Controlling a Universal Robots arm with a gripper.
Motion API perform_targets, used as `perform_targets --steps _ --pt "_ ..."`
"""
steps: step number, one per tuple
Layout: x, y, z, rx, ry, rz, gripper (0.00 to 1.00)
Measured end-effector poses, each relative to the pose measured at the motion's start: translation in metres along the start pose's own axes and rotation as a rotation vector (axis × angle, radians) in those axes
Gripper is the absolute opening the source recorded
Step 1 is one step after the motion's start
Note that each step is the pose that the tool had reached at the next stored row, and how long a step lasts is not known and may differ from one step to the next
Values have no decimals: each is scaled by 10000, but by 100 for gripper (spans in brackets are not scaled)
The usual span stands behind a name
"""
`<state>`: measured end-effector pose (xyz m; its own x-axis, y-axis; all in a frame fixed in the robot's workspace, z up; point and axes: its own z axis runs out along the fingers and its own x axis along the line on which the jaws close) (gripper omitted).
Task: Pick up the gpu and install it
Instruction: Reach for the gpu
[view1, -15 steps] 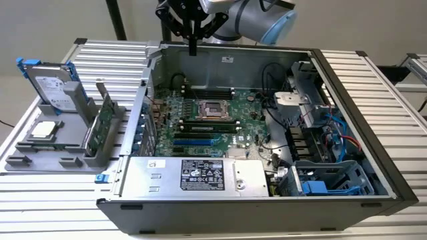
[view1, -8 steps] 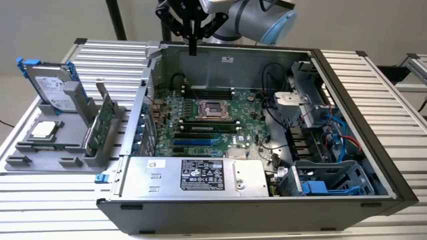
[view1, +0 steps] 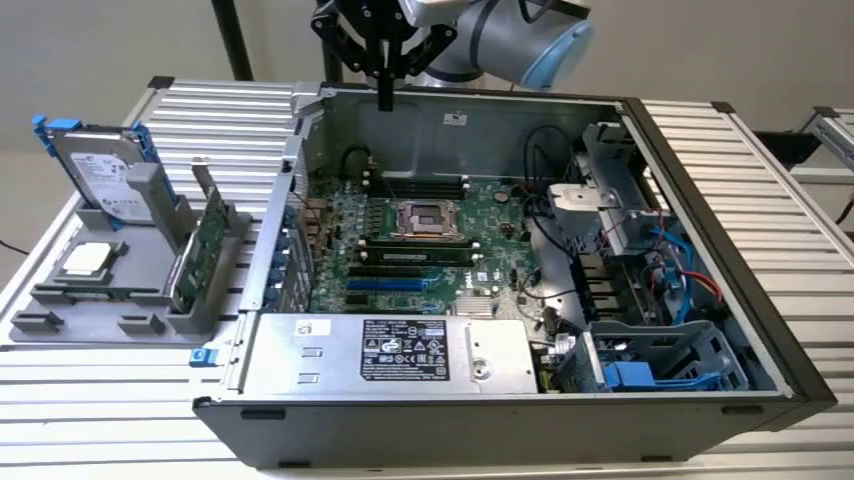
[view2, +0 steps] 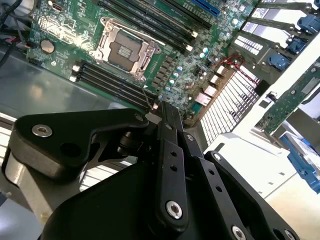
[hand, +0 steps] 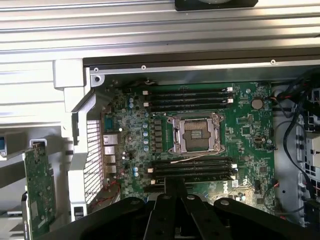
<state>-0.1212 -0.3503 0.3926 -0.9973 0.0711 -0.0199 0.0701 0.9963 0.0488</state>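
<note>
— Where's the gripper (view1: 386, 98), and what are its fingers doing?

— It hangs over the open computer case (view1: 694, 135), pointing straight down. In the exterior view its tip sits in front of the case's far wall. The two black fingers are pressed together with nothing between them, as both wrist views show too.

— What lies under it?

— The green motherboard (view1: 400, 255). In the first wrist view the joined fingertips (hand: 175, 184) cover part of the black memory slots (hand: 192, 167) just beside the square processor socket (hand: 196, 134). In the second wrist view the same socket (view2: 125, 47) is a little beyond the tip.

— And the gpu (view1: 200, 260)?

— Outside the case, well apart from the gripper. It stands on edge in a grey holder (view1: 54, 325) towards the exterior view's left, just beside the case's side wall, with its green face showing and its silver bracket end pointing up. The first wrist view catches it (hand: 39, 192) past the perforated rear panel, and the second wrist view has a strip of it (view2: 295, 97).

— Anything else in that holder?

— A silver hard drive (view1: 107, 175) in a blue frame, upright, further to the exterior view's left than the gpu.

— The rest?

— A silver power supply (view1: 387, 350) fills the near side of the case, and everything sits on a slatted metal table (view1: 120, 410).
</note>
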Motion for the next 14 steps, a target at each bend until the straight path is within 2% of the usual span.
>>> perform_targets --steps 8,14 --pt "13 2 1 -1 -1 2 0" --pt "85 -4 -2 -1 -3 1 0"
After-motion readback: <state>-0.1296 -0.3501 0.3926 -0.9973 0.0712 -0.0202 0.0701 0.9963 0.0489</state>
